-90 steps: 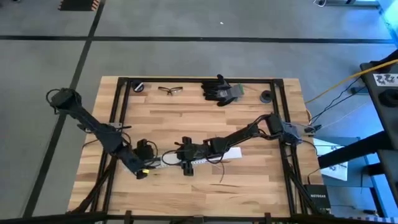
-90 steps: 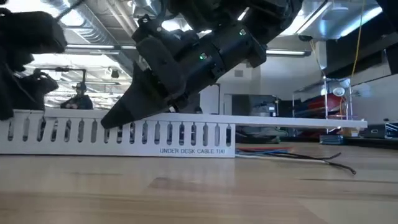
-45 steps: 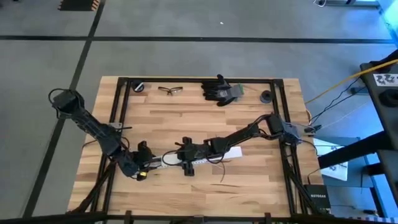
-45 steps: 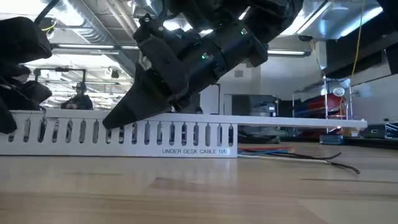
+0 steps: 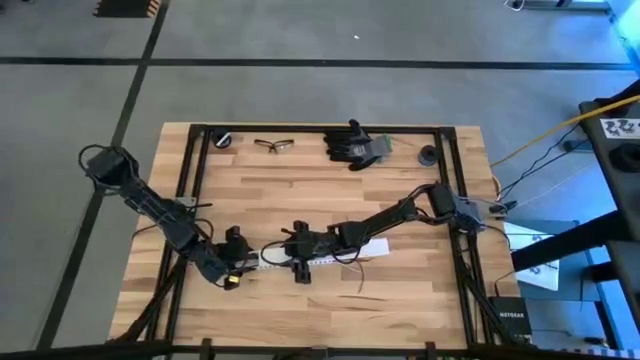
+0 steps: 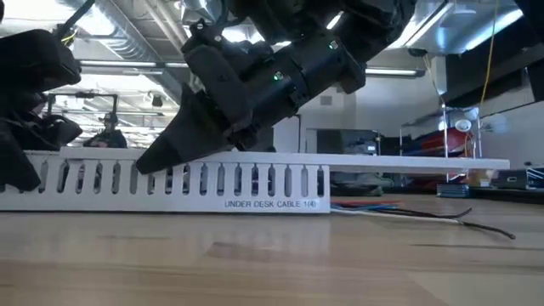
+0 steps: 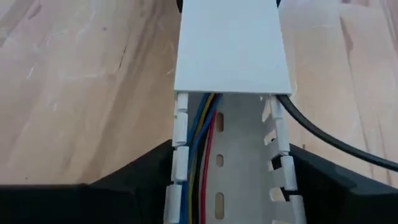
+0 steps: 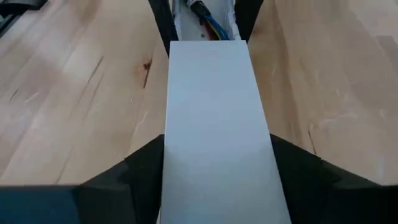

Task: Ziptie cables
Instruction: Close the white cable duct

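Observation:
A white slotted channel (image 6: pixel 187 183), printed UNDER DESK CABLE, lies along the table at mid-left. A flat white cover (image 8: pixel 217 124) sits on top of it and juts past its right end. The cables (image 7: pixel 202 155), blue, yellow and red wires, run inside the channel. Their ends (image 6: pixel 425 212) splay on the wood beyond its right end. My left gripper (image 5: pixel 232 266) is shut on the channel's left end. My right gripper (image 5: pixel 300 257) is shut on the cover a little further right. My left gripper holds the channel's left end, its fingers (image 7: pixel 146 180) against the two slotted side walls (image 7: pixel 177 155). The fingers lie along the channel and come from the table's left. The channel rests on the table. My right gripper pinches the cover's two long edges (image 8: pixel 168 143) between its fingers (image 8: pixel 140 168). It comes slanting down from the right, with the fingers along the strip. The cover lies level on top of the channel.
Along the far edge lie safety glasses (image 5: pixel 275 145), black gloves (image 5: pixel 355 145) and two small black round parts (image 5: pixel 224 140) (image 5: pixel 428 154). Black frame rails (image 5: pixel 455 200) border the table. Bare wood lies toward the near edge.
My left gripper has come lower and gone toward the table's right, up to the channel's left end. The channel, its cover and the cables have slid a little toward the right edge, staying flat on the table.

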`<state>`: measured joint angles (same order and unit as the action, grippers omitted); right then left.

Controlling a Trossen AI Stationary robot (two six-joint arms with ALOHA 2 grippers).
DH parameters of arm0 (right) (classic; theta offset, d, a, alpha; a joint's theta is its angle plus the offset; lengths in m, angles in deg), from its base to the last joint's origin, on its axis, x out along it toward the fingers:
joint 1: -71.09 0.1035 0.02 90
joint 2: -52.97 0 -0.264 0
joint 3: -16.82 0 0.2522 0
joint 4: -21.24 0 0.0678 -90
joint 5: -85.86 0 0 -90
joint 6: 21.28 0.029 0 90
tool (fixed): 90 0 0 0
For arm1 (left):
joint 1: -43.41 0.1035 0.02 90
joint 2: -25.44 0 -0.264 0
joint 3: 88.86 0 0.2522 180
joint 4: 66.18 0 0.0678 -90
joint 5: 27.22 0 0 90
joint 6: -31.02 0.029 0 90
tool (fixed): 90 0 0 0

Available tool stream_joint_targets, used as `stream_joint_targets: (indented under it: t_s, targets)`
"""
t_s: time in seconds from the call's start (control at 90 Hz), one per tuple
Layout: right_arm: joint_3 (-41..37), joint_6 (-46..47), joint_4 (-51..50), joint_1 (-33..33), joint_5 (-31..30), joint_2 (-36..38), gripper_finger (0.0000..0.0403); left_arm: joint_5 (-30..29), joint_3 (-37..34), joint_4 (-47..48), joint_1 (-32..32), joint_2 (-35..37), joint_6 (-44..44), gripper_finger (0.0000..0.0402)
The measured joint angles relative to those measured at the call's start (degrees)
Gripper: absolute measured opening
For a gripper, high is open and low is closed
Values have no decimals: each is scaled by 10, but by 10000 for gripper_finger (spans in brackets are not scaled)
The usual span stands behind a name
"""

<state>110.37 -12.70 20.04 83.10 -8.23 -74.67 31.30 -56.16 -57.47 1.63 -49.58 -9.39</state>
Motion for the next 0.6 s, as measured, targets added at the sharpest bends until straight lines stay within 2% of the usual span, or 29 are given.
stream_joint_targets:
  t_s: [0.6]
  targets:
    - [1,1,0,-1,-4,0,225,-2,0,-8,25,0,16,236]
